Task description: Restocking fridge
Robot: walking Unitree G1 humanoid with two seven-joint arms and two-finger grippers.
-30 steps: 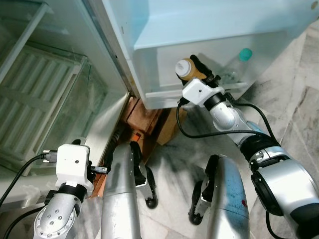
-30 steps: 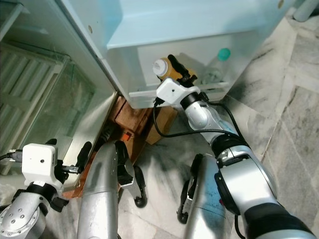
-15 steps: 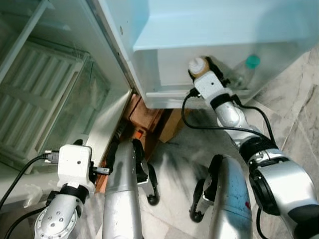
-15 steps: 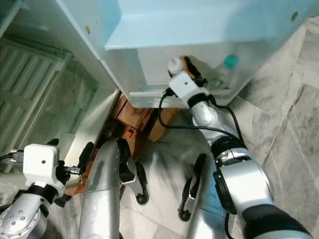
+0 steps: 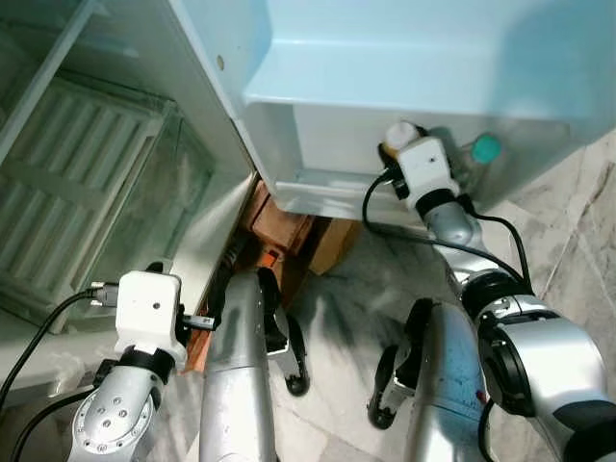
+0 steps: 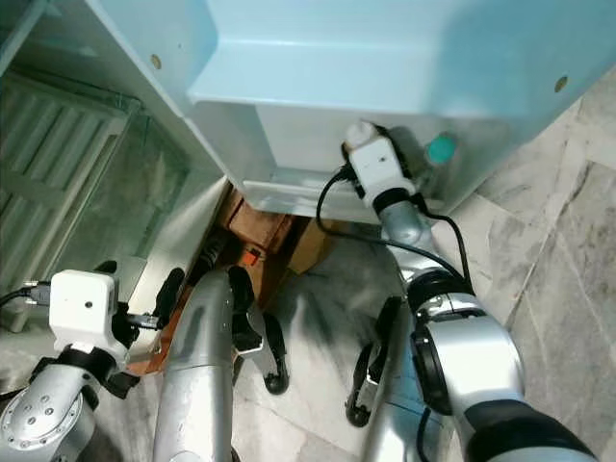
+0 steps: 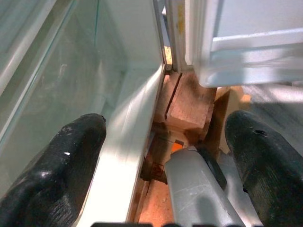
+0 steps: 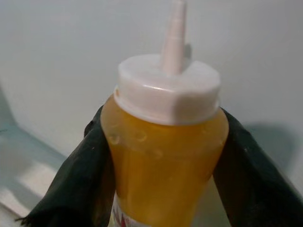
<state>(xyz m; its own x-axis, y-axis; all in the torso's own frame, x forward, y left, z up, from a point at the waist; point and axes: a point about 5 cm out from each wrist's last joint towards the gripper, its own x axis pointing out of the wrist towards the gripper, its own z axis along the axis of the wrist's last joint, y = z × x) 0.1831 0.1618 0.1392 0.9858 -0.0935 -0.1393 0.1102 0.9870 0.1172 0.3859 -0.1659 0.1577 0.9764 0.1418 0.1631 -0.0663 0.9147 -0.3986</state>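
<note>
Over the marble floor point(image 5: 337, 318), the right gripper point(image 8: 163, 156) is clamping a yellow squeeze bottle point(image 8: 163, 175) inside the fridge door shelf point(image 5: 327, 183); lowering it upright, beside the teal-capped bottle point(image 5: 484, 149), seems best.

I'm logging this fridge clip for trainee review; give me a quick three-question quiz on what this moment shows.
1. True or false: the right gripper is shut on a yellow squeeze bottle with a white nozzle cap.
2. Which stands beside it in the fridge door bin?
A. a milk carton
B. a clear bottle with a teal cap
C. a jar of jam
3. Fill in: the left gripper hangs low by the wooden blocks under the fridge, its fingers ____.

Key: 1 true; 2 B; 3 open
</note>
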